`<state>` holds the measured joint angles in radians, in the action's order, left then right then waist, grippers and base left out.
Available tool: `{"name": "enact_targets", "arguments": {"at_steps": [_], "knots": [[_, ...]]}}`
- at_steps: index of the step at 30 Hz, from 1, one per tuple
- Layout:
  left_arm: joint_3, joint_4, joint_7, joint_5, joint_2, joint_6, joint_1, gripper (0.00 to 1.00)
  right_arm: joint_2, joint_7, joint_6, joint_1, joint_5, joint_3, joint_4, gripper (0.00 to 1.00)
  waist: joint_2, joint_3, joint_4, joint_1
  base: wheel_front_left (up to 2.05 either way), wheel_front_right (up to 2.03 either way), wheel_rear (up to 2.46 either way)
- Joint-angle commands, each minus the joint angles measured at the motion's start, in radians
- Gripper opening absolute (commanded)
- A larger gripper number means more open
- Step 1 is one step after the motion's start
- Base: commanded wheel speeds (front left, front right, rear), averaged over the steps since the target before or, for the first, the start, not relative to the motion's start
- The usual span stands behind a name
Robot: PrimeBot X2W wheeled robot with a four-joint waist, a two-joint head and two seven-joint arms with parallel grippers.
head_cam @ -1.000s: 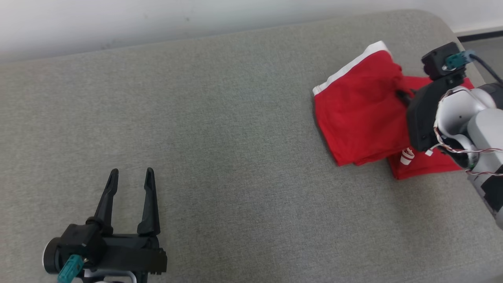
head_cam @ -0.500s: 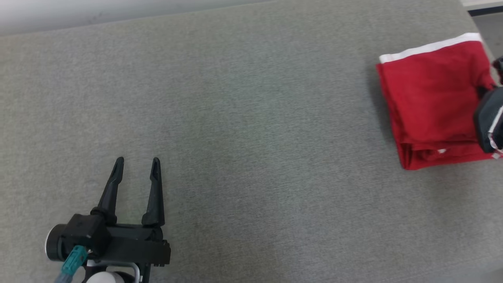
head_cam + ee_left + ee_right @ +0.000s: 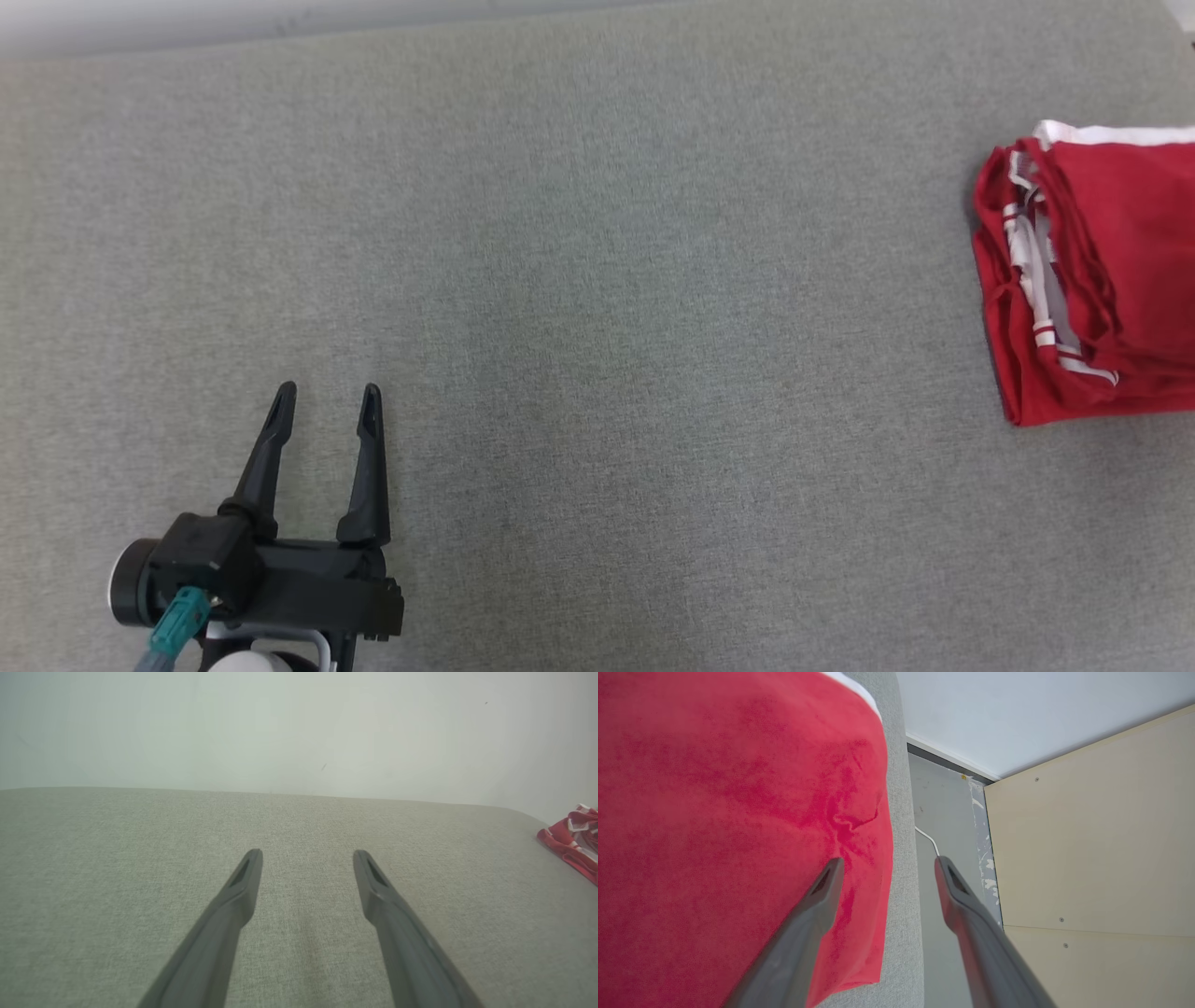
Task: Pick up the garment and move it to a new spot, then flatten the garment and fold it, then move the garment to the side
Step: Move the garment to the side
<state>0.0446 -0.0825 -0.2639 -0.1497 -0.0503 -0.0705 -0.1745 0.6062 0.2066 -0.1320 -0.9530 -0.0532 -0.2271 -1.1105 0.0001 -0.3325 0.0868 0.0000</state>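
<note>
The right gripper (image 3: 889, 862) now stands with its jaws apart and nothing between them. One finger lies over the garment (image 3: 714, 812) and the other over the floor (image 3: 943, 812) past the edge of the bench (image 3: 903, 933). A second ago that gripper was pinched shut on the red cloth, so the change is a release: the garment has been let go and lies on its own. It sits folded at the far right of the bench (image 3: 597, 280), close to the edge. I judge the last step, moving it to the side, as good as done. The head camera has also swung in that time, so the garment's shift across that view is no sure sign of travel. The left gripper (image 3: 328, 392) has stayed open and empty, low on the left, well apart from the garment (image 3: 1102, 271). The head view's right edge cuts off the garment's right part, so the neatness of the fold cannot be judged. Only stacked layers with white trim show on its left side. Whether the right finger touches the cloth or hovers above it, I cannot tell.
</note>
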Motion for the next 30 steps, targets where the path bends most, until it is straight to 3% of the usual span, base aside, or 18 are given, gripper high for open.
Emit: {"name": "enact_targets", "arguments": {"at_steps": [1, 8, 14, 20, 30], "knots": [[0.001, -0.002, 0.000, 0.011, -0.001, 0.002, 0.011, 1.00, -0.022, -0.009, 0.003, 0.021, -0.012, 0.019, 0.001, 1.00, -0.0001, 0.022, -0.006, 0.0000, 0.00, 0.00, 0.00], [0.003, -0.008, 0.000, -0.030, -0.001, 0.035, 0.051, 1.00, -0.099, -0.165, 0.003, 0.125, -0.080, 0.191, 0.075, 1.00, -0.0001, 0.136, -0.021, 0.0000, 0.00, 0.00, 0.00], [-0.024, -0.009, 0.000, -0.047, -0.001, 0.050, 0.096, 1.00, -0.234, -0.307, 0.003, 0.254, -0.078, 0.319, 0.212, 1.00, -0.0001, 0.233, -0.030, 0.0000, 0.00, 0.00, 0.00], [-0.055, -0.030, 0.000, -0.030, -0.001, 0.058, 0.133, 1.00, -0.346, -0.431, 0.003, 0.429, -0.054, 0.290, 0.406, 1.00, -0.0001, 0.310, -0.050, 0.0000, 0.00, 0.00, 0.00], [-0.105, -0.056, 0.000, 0.003, -0.001, 0.049, 0.209, 1.00, -0.461, -0.470, 0.003, 0.704, 0.057, 0.209, 0.700, 1.00, -0.0001, 0.376, -0.064, 0.0000, 0.00, 0.00, 0.00]]}}
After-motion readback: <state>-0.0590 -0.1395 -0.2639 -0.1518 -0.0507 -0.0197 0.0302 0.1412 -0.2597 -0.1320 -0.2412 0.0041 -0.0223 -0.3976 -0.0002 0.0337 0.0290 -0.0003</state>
